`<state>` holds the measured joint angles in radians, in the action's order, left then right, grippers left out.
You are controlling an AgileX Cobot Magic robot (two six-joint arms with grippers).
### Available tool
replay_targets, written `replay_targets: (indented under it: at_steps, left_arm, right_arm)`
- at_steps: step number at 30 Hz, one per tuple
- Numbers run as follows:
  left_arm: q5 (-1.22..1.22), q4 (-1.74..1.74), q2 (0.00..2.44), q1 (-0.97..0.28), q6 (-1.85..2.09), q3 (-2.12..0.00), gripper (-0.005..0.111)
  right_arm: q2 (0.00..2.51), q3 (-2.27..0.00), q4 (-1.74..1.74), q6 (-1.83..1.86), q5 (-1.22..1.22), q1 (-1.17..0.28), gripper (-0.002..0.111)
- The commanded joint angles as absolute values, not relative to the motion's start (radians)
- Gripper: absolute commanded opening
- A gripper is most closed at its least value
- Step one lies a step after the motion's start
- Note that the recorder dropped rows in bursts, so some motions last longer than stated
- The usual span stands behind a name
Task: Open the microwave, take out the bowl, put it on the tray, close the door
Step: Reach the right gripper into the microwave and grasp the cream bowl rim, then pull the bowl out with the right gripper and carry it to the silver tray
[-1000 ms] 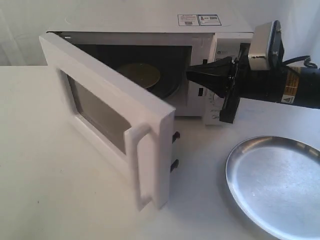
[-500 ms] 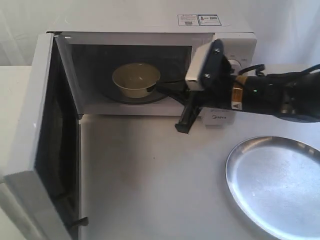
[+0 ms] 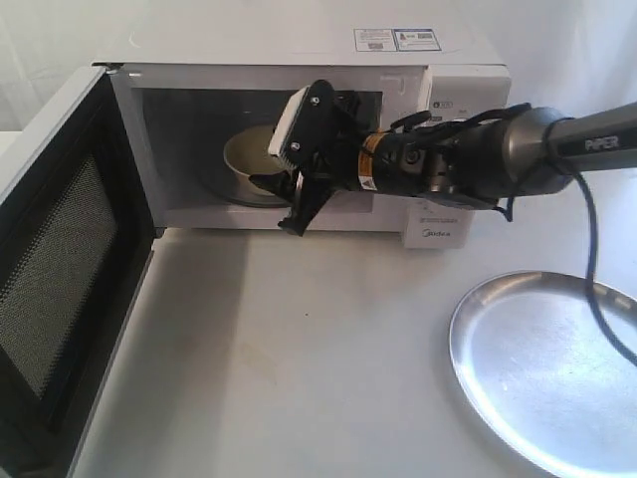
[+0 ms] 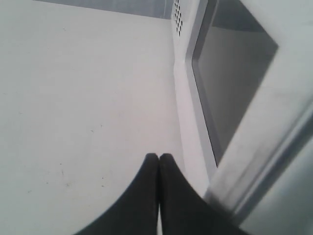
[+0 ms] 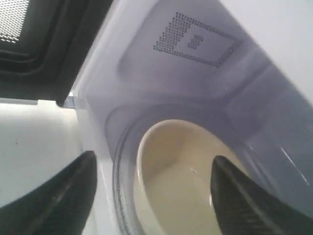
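Done: door open. Empty right end effector spread wide, flanking bowl inside microwave. Empty left end effector pinched closed. Remaining: grasp, tray placement, door closing.

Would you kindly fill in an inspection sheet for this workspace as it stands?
Surface: white table, a few faint specks.
Job's things: microwave with its door swung wide open; cream bowl inside; silver tray on the table, nothing on it.
Clutter: nothing seen.
Hands: right hand open, fingers either side of the bowl; left hand shut, holding nothing, beside the door.
Cables: black cable hangs from the right arm across the tray's rim.
Surroundings: pale backdrop behind.
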<state>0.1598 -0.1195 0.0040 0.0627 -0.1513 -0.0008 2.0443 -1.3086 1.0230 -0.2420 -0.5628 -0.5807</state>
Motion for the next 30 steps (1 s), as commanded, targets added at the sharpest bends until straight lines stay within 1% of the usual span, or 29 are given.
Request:
replay_targets:
  at_steps: [1, 8, 10, 11, 12, 14, 16, 17, 20, 24, 26, 30]
  left_arm:
    - [0.157, -0.126, 0.0, 0.057, -0.154, 0.0, 0.0]
    - [0.151, -0.126, 0.0, 0.057, -0.153, 0.0, 0.0]
    - [0.149, -0.126, 0.0, 0.057, -0.153, 0.0, 0.0]
    - [0.149, -0.126, 0.0, 0.057, -0.153, 0.0, 0.0]
    - [0.149, -0.126, 0.0, 0.057, -0.153, 0.0, 0.0]
    - [0.147, -0.126, 0.0, 0.057, -0.153, 0.0, 0.0]
    - [0.147, -0.126, 0.0, 0.057, -0.153, 0.0, 0.0]
    - [0.149, -0.126, 0.0, 0.057, -0.153, 0.0, 0.0]
    - [0.149, -0.119, 0.0, 0.057, -0.151, 0.0, 0.0]
    - [0.149, -0.144, 0.0, 0.057, -0.156, 0.0, 0.0]
    - [0.149, -0.15, 0.0, 0.057, -0.156, 0.0, 0.0]
    - [0.149, -0.15, 0.0, 0.057, -0.156, 0.0, 0.0]
  right_arm:
    - [2.141, -1.424, 0.959, -0.275, -0.462, -0.597, 0.064]
    - [2.277, -1.521, 0.961, -0.296, -0.414, -0.597, 0.064]
    - [2.293, -1.524, 0.961, -0.291, -0.407, -0.597, 0.061]
    - [2.296, -1.524, 0.966, -0.291, -0.407, -0.597, 0.057]
    - [2.296, -1.524, 0.977, -0.291, -0.409, -0.597, 0.05]
    - [2.289, -1.524, 1.022, -0.291, -0.468, -0.599, 0.027]
    - [2.266, -1.522, 1.107, -0.341, -0.586, -0.599, -0.001]
    - [2.254, -1.522, 1.139, -0.374, -0.64, -0.599, 0.001]
    - [2.195, -1.522, 1.275, -0.512, -0.762, -0.601, 0.0]
    - [2.101, -1.522, 1.707, -0.865, -0.78, -0.601, 0.0]
    - [2.049, -1.491, 1.744, -1.022, -0.848, -0.598, 0.0]
    - [1.953, -1.407, 1.744, -1.036, -1.121, -0.563, 0.0]
